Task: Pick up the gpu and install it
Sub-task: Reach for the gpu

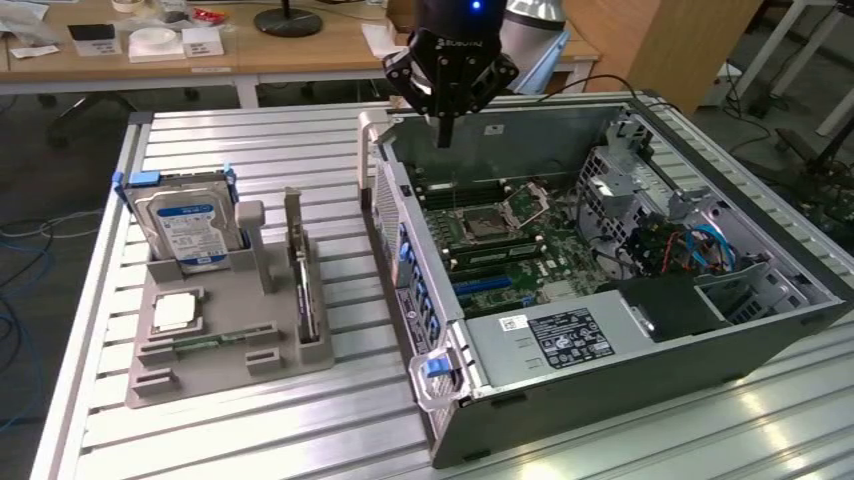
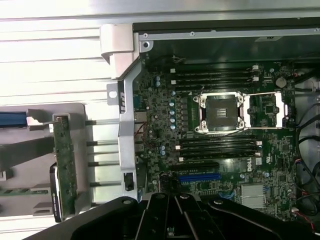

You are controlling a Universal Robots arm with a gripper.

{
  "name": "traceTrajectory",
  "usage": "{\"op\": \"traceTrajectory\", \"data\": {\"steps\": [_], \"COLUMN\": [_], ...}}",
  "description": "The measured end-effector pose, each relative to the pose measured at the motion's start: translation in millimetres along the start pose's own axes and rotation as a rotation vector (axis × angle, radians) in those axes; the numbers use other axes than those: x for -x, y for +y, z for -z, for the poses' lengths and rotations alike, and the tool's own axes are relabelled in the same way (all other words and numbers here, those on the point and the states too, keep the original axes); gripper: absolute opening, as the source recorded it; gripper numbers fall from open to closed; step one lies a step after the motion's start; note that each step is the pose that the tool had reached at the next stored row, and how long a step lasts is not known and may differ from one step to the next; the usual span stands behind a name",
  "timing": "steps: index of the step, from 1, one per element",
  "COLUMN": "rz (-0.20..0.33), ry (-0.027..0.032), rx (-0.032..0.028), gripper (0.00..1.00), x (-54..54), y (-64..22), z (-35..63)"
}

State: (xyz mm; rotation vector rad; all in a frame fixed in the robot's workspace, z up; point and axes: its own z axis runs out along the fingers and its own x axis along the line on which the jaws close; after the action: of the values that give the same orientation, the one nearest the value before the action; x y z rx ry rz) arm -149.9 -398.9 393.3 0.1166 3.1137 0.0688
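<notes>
gpu (image 1: 307,295) (image 2: 65,160): thin dark card, green edge, standing on edge in grey holder (image 1: 214,365)

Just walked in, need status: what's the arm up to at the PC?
The gripper hangs over the open case at its far end, fingers shut, holding nothing. The gpu stands on edge in the grey holder at the exterior view's left, not yet picked up.

A robotics lab or workshop: an aluminium-profile workbench (image 1: 267,440) carries an opened desktop computer case (image 1: 667,370) and a grey parts fixture (image 1: 220,305), with wooden desks (image 1: 334,50) across the exterior view's top.
</notes>
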Motion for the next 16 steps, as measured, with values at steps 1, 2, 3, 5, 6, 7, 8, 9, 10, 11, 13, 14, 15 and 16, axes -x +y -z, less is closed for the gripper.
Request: {"op": "traceTrajectory", "data": {"steps": [1, 2, 3, 5, 6, 7, 8, 9, 10, 11, 13, 14, 15, 16], "rz": [0.000, 0.000, 0.000, 0.000, 0.000, 0.000, 0.000, 0.000, 0.000, 0.000, 0.000, 0.000, 0.000, 0.000], "ry": [0.0000, 0.0000, 0.0000, 0.0000, -0.0001, 0.0000, 0.0000, -0.0001, -0.0001, 0.0000, 0.0000, 0.0000, 0.0000, -0.0001], "rx": [0.0000, 0.0000, 0.0000, 0.0000, 0.0000, 0.0000, 0.0000, 0.0001, 0.0000, 0.0000, 0.0000, 0.0000, 0.0000, 0.0001], "gripper": [0.11, 0.11, 0.11, 0.11, 0.11, 0.11, 0.11, 0.11, 0.11, 0.11, 0.11, 0.11, 0.11, 0.11], "x": [-1.4, -2.9, -4.3, -6.8, -8.0, -9.3, -10.9, -12.5, -13.8, -15.1, -17.7, -19.2, -20.5, -21.9], "y": [-0.1, -0.2, -0.3, -0.5, -0.7, -0.8, -0.9, -1.0, -1.1, -1.2, -1.4, -1.6, -1.7, -1.8], "z": [0.0, 0.1, 0.1, 0.2, 0.2, 0.2, 0.3, 0.3, 0.3, 0.4, 0.5, 0.5, 0.5, 0.5]}}
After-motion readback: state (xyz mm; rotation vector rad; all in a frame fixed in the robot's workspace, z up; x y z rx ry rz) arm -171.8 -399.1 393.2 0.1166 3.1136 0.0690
